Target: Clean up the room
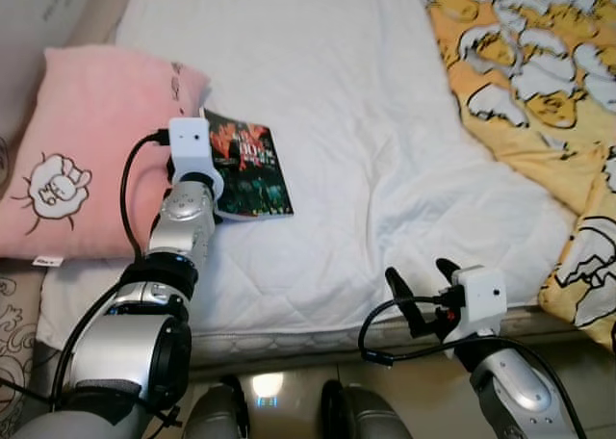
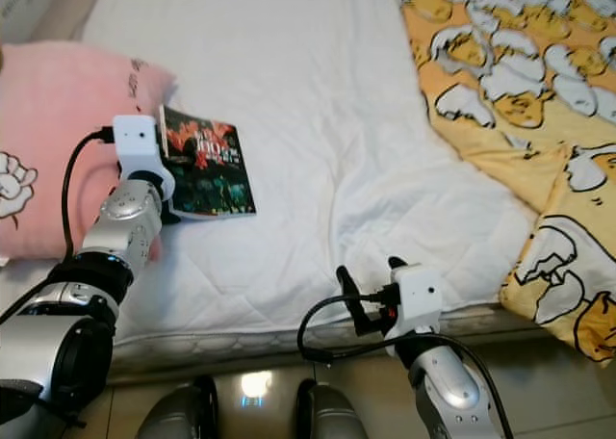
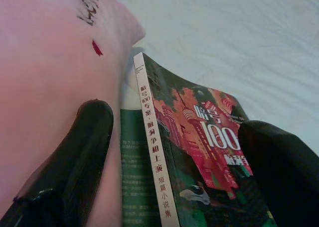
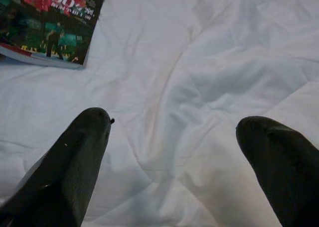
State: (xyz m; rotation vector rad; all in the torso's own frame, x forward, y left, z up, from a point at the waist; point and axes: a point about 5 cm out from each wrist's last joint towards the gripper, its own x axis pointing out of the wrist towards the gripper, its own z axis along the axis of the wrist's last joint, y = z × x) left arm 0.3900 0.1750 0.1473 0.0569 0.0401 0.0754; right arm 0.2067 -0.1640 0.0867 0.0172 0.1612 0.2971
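A paperback book (image 1: 248,166) with a dark green and red cover is seen lying on the white quilted bed (image 1: 366,169), its spine side resting against the edge of the pink pillow (image 1: 87,150) and slightly lifted by it. This book is taken to be the item being tidied at this moment. The left gripper (image 3: 174,152) is set over the book's near end, and its fingers are spread apart: in the left wrist view one finger (image 3: 70,167) is seen lying against the pillow on the spine side of the book, while the other is placed over the cover on the far side from the pillow. Nothing is clamped yet, so the step in hand is judged to be the approach for a grasp of the book.

The right gripper (image 1: 423,295) is held low at the foot edge of the bed, well apart from the book, with its fingers released and nothing between them; bare sheet is seen beyond it. A yellow patterned blanket (image 1: 529,83) is spread along the side of the bed away from the pillow.

For the next move, it is judged that the left fingers must be closed across the book's width. Care is called for that the pillow cloth is not pinched together with the spine, and that the thin cover is not bent when the book is lifted
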